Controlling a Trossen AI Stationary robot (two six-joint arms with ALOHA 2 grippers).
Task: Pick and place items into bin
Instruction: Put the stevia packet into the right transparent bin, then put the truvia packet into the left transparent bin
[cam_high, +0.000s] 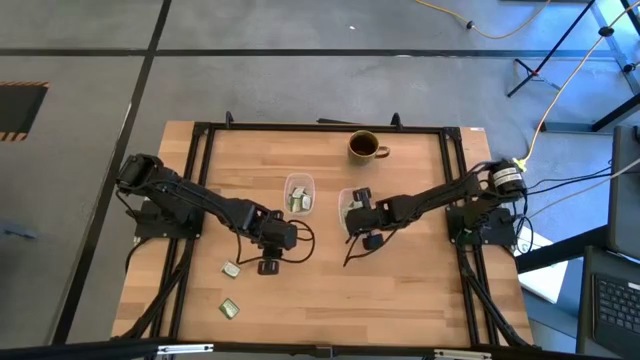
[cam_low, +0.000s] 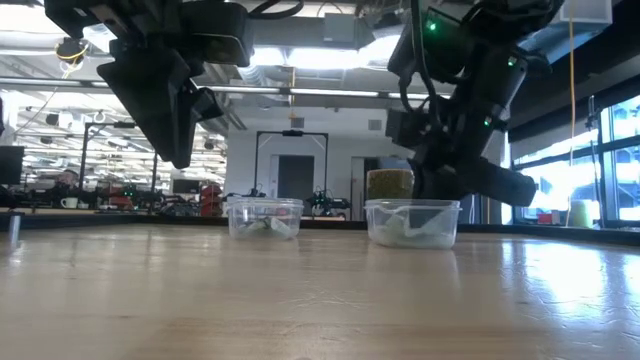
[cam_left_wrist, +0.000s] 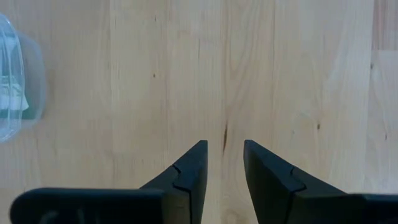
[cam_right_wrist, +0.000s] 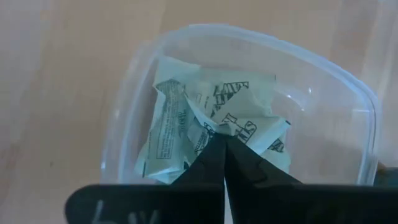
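Observation:
Two clear plastic bins stand side by side mid-table, the left bin (cam_high: 298, 193) and the right bin (cam_high: 350, 208), each with pale green and white packets in it. My right gripper (cam_right_wrist: 222, 138) is over the right bin (cam_right_wrist: 348, 93), pointing steeply down, shut on a packet (cam_right_wrist: 180, 109). My left gripper (cam_left_wrist: 224, 144) hangs open over bare wood on the near side of the left bin (cam_left_wrist: 12, 93), with nothing between its fingers. Two more packets (cam_high: 231, 269) (cam_high: 229, 309) lie flat on the table near the front left. My right gripper pinches a pale packet by one corner (cam_right_wrist: 208, 127) between its two fingertips, coming from above and slanting down. The packet stretches away from the tips, creased, over the other packets in the bin. Whether it rests on them I cannot tell.
A brown mug (cam_high: 365, 146) stands at the far edge behind the right bin. A black frame (cam_high: 320, 128) runs around the tabletop. In the low view both bins (cam_low: 265, 217) (cam_low: 412, 222) sit low on the wood, with the grippers above them.

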